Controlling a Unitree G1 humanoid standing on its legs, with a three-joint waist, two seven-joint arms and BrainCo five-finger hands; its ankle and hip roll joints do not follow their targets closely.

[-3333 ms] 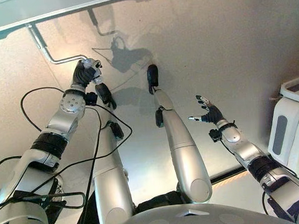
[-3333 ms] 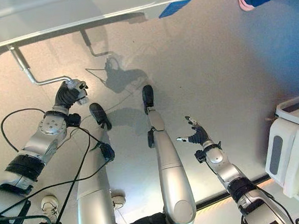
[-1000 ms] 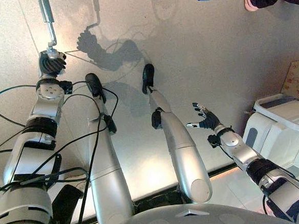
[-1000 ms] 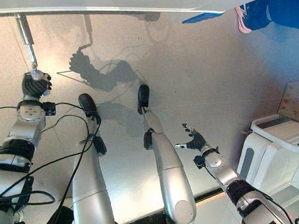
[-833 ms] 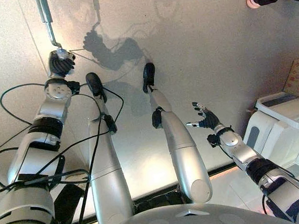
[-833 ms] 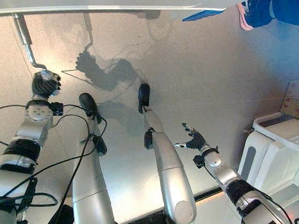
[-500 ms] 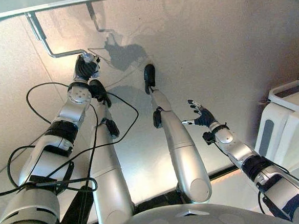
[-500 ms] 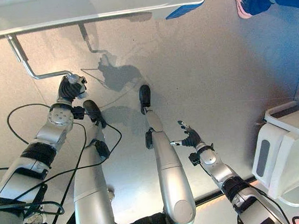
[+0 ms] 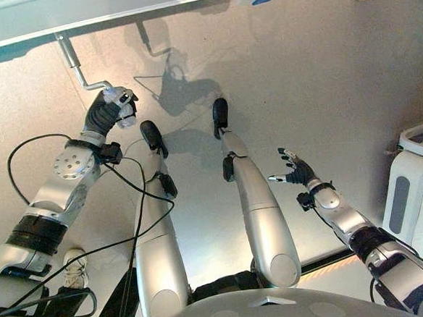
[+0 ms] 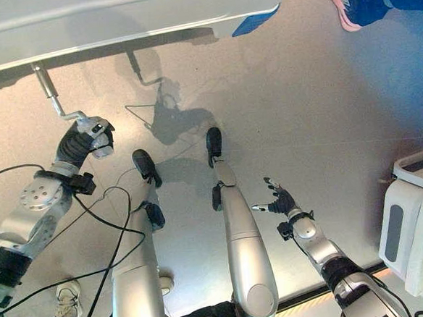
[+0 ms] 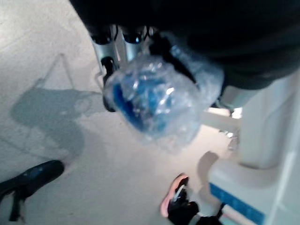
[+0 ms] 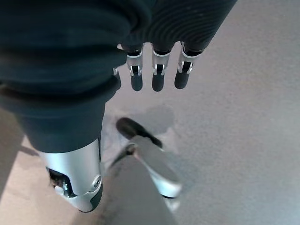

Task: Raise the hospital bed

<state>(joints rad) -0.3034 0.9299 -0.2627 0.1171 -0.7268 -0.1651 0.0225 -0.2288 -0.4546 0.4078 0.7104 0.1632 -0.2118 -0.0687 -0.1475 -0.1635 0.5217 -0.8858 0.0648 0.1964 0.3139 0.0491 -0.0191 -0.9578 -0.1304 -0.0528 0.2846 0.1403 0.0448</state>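
Currently the left hand [image 9: 105, 112] grips the crank handle [image 10: 95, 128] below the hospital bed [image 9: 78, 12]; cranking appears under way, right hand [image 9: 297, 171] spread, idle.

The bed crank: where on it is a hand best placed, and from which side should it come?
Best on the wrapped knob at the free end of the crank, since it sticks out sideways from the bent rod under the bed. Come from the robot's side, below the bed edge, fingers curled round the knob as the left hand has it now. The right hand hangs open, apart.
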